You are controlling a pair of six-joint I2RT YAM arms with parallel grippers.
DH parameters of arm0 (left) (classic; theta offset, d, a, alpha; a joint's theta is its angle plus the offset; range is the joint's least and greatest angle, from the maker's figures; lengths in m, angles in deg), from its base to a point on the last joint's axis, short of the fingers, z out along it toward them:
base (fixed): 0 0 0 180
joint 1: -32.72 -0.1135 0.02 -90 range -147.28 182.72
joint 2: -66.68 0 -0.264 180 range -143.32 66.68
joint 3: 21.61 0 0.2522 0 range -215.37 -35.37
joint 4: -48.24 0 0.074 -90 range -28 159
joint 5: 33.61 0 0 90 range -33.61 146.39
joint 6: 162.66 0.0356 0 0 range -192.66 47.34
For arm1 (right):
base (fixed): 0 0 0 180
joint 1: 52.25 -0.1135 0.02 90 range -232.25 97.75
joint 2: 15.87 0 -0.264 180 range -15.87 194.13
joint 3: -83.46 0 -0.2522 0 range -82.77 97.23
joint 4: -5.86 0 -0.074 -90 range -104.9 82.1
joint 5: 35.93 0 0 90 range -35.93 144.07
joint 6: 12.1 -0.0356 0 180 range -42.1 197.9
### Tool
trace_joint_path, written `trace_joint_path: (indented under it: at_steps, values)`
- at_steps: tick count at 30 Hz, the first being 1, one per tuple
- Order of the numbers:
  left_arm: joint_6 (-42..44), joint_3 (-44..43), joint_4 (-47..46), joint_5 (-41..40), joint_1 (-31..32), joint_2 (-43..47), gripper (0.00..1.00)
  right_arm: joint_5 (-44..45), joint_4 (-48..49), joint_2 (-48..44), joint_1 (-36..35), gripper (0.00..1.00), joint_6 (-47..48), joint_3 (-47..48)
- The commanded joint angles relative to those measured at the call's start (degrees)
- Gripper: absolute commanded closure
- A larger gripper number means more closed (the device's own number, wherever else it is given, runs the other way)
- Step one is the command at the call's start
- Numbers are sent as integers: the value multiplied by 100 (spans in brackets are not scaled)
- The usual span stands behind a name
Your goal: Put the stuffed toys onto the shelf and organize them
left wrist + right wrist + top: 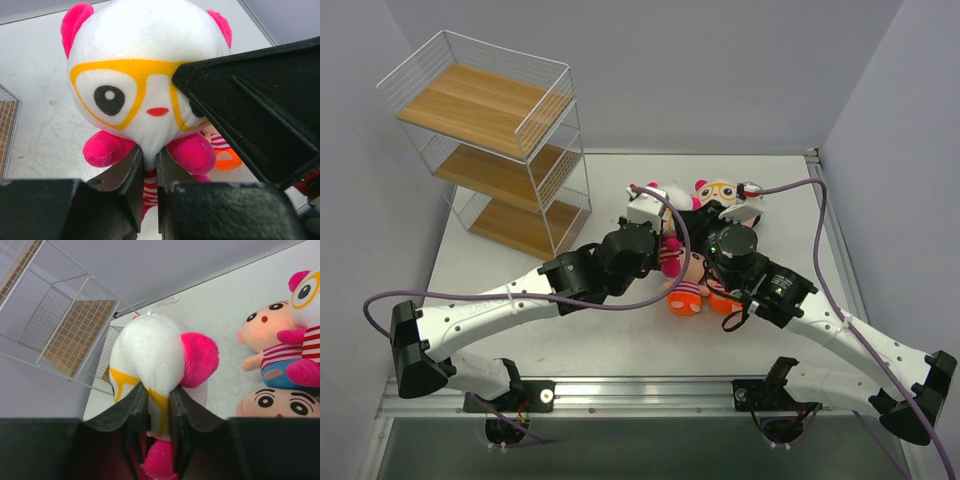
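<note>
Counting gave two white-headed toys (160, 355) (307, 295), at least three peach toys (267, 330) (280, 402), mid-desk (640, 350), right of one shelf (485, 110). Left tool (148, 167) clamped a white-headed toy's (145, 55) striped body; right tool (159, 395), a white-headed toy's head.

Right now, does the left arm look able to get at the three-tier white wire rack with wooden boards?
Probably yes: the rack stands far left, that arm's side, bare table between. But the left gripper is shut on the white-headed, yellow-glasses plush doll, whose head the right gripper seems to pinch too.
</note>
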Motion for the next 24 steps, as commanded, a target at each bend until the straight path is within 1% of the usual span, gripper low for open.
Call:
trace_joint_path:
  at_steps: [1,2,4,5,7,8,10,11,12,15,19,20,22,23,24]
  values:
    - [234,6,-330,-82,12,337,98,117,368,-271,-57,70,147,113]
    - [348,6,-321,-55,12,381,98,117,324,-306,-48,58,234,139]
    - [480,14,-373,-11,12,522,98,82,166,-447,-57,46,331,262]
    - [620,-3,-391,50,12,618,98,73,122,-534,-57,35,410,306]
    - [744,-30,-409,112,12,715,98,55,-19,-649,-57,25,595,464]
    - [841,-64,-418,164,12,794,98,55,-54,-771,-48,18,665,517]
    - [938,-187,-383,340,3,865,98,46,-142,-904,-57,12,859,561]
    - [1051,-249,-365,410,12,891,98,20,-134,-1052,-57,8,938,561]
    - [1096,-415,-287,559,12,935,98,11,-134,-1132,-57,6,1017,561]
    - [1315,-732,-67,674,3,944,98,-68,-177,-1457,-57,0,1315,579]
    - [1711,-1504,92,832,3,900,97,-94,-116,-1853,-57,0,1746,465]
    - [1920,-1654,83,833,3,874,97,-103,-107,-1975,-57,1,1851,421]
    - [2132,-1935,101,815,-23,821,96,-94,-168,-2047,-57,1,1957,377]
    - [2281,-2302,118,806,-32,743,96,-94,-212,-2090,-57,0,2054,368]
    - [2492,-2471,179,798,-49,698,97,-94,-291,-2091,-57,0,2089,368]
